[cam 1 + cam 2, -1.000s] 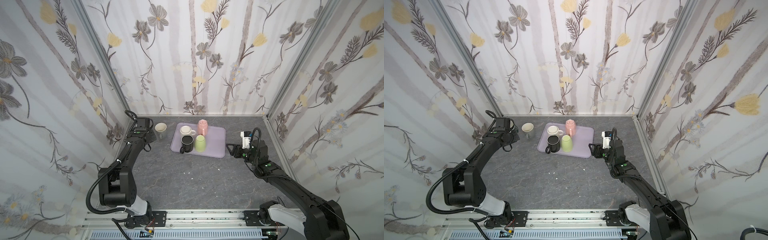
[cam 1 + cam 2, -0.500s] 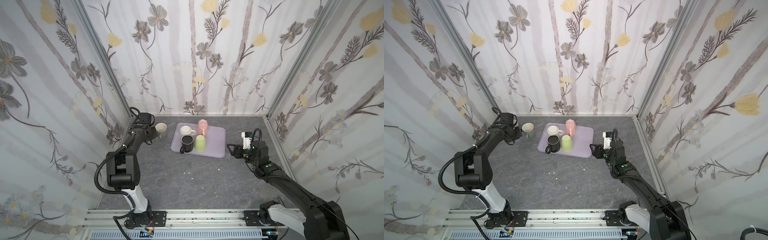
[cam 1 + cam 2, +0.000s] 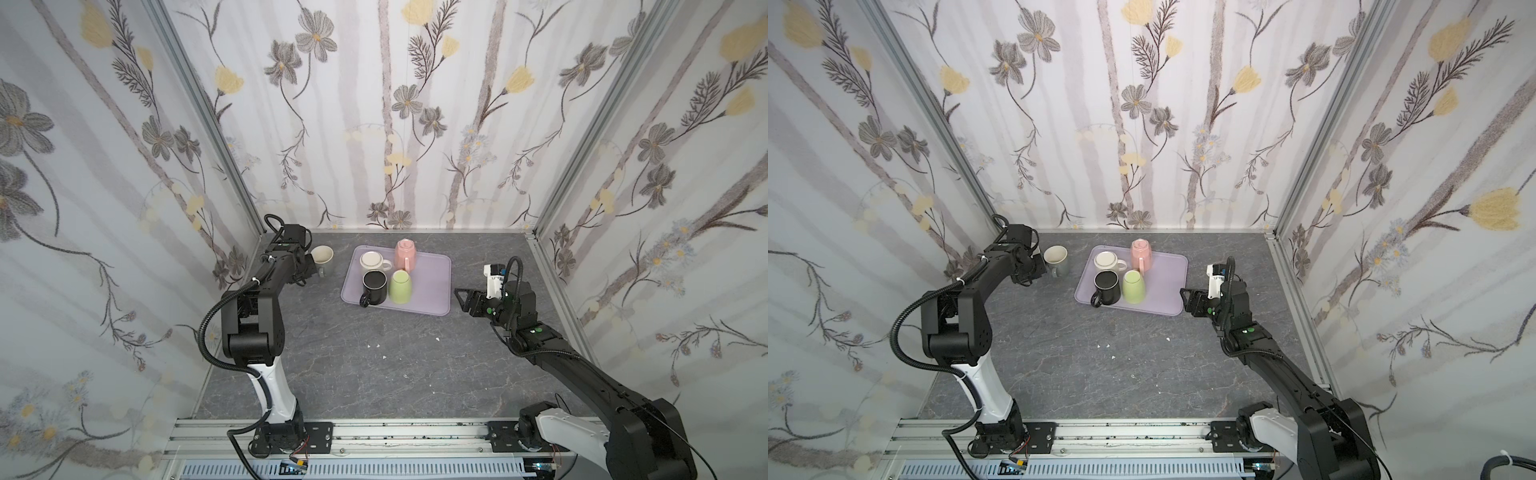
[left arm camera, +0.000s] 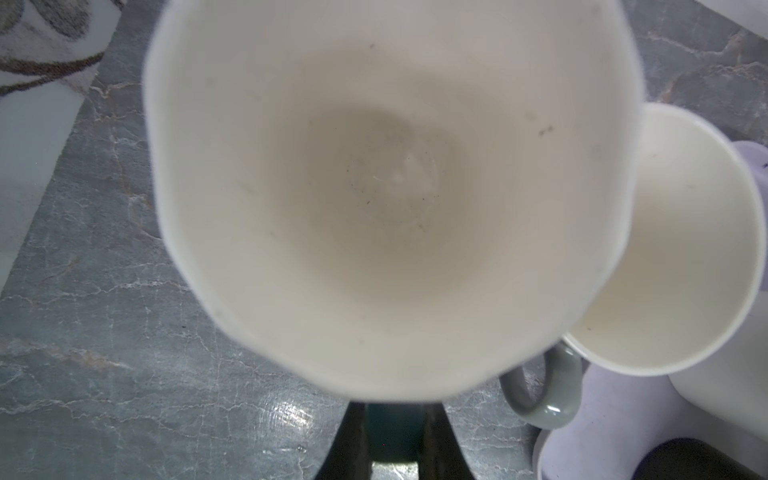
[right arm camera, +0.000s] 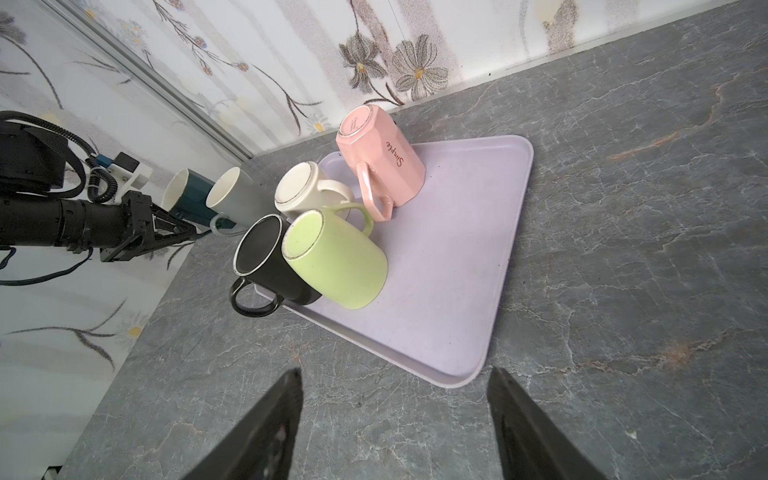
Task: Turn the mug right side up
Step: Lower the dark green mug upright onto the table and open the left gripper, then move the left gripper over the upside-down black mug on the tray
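The teal mug looks upright, mouth up, beside the tray on the left arm's side. The nearly closed left end effector pinches it. Turning seems done; release remains. The right end effector, near the tray, is wide open and empty.

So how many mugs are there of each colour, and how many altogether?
pink mug: 1
light green mug: 1
black mug: 1
white mug: 1
pale grey mug: 1
teal mug, held in the left gripper: 1
Total: 6 mugs
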`<state>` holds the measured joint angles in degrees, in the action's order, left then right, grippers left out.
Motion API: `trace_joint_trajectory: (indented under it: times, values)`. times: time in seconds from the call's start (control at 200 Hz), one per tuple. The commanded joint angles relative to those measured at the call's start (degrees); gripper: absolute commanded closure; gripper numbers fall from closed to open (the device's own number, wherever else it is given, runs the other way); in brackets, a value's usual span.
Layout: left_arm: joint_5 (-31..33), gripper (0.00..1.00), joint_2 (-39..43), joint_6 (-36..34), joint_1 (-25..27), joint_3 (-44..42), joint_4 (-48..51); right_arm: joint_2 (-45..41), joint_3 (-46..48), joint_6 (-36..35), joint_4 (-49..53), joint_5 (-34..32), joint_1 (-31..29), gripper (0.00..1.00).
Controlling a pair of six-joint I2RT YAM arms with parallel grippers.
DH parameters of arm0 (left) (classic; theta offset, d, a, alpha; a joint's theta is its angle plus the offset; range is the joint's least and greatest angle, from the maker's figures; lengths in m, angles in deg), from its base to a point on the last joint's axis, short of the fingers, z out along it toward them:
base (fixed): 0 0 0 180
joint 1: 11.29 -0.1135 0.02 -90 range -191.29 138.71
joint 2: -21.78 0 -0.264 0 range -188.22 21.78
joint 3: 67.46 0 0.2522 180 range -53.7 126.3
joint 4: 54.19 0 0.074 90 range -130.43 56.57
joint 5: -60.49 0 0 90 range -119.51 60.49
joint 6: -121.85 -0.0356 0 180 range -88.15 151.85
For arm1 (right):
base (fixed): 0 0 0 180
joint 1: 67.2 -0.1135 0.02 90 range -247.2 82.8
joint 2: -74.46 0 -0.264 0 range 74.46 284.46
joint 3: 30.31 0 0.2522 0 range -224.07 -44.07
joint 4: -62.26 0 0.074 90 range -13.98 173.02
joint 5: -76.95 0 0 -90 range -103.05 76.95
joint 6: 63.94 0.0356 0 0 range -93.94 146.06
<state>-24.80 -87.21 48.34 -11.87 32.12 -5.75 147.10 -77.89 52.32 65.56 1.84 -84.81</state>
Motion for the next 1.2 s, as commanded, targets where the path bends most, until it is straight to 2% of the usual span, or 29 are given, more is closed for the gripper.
trace_joint_trajectory:
  times: [0.0, 0.13, 0.16, 0.215, 0.345, 0.45, 0.47, 0.5, 0.694, 0.784, 0.844, 0.869, 0.999, 1.194]
  values:
    - [2.24, 1.0, -0.48, -0.69, -0.12, 1.45, -0.81, 0.57, -0.11, -0.85, -1.05, 0.49, 0.03, 0.25]
    - [2.15, 0.97, -0.78, -0.06, -0.12, 1.56, -0.43, 1.51, -0.38, -0.77, -0.95, 1.01, 0.03, 0.23]
    - [2.15, 0.9, -0.81, 0.03, -0.12, 1.49, -0.41, 1.62, -0.52, -0.78, -0.92, 1.09, 0.03, 0.23]
    - [2.48, 0.67, -0.72, 0.29, -0.12, 1.45, -0.26, 1.79, -0.59, -0.77, -0.75, 1.1, 0.04, 0.22]
    - [2.76, 0.48, -0.01, 0.81, -0.08, 0.45, -0.65, 1.63, -0.59, -0.81, -0.7, 1.05, 0.12, 0.22]
    - [2.67, 0.4, 0.49, 1.08, -0.13, 0.16, -0.58, 1.58, -0.56, -0.7, -0.7, 1.09, 0.14, 0.21]
    - [2.61, 0.33, 0.68, 1.13, -0.12, 0.13, -0.57, 1.62, -0.54, -0.72, -0.71, 1.12, 0.12, 0.21]
    - [2.54, 0.28, 1.11, 1.17, -0.08, -0.08, -0.54, 1.63, -0.55, -0.76, -0.7, 1.18, 0.12, 0.21]
    - [1.67, 0.24, 6.71, 2.29, 0.09, -3.94, -1.77, 1.81, -0.59, -0.51, -0.92, 1.14, 0.16, 0.2]
    - [2.14, 0.12, 10.97, 2.73, 0.69, -6.85, -2.49, 1.81, -0.71, -0.15, -1.01, 1.8, 0.2, 0.2]
    - [2.23, 0.09, 14.21, 3.0, 1.52, -9.34, -3.67, 1.67, -0.97, 0.08, -0.47, 2.37, 0.2, 0.2]
    - [2.28, 0.03, 15.43, 3.02, 2.02, -10.36, -4.17, 1.56, -1.14, 0.06, -0.11, 2.49, 0.35, 0.2]
    - [4.68, 0.0, 20.89, 1.94, 6.7, -14.43, -5.73, 0.32, -1.6, 0.1, 1.44, 3.27, 0.51, 0.19]
    - [5.09, 0.0, 24.99, 0.6, 17.22, -15.96, -7.73, -2.24, -0.82, 0.64, 0.9, 5.52, 1.04, 0.16]
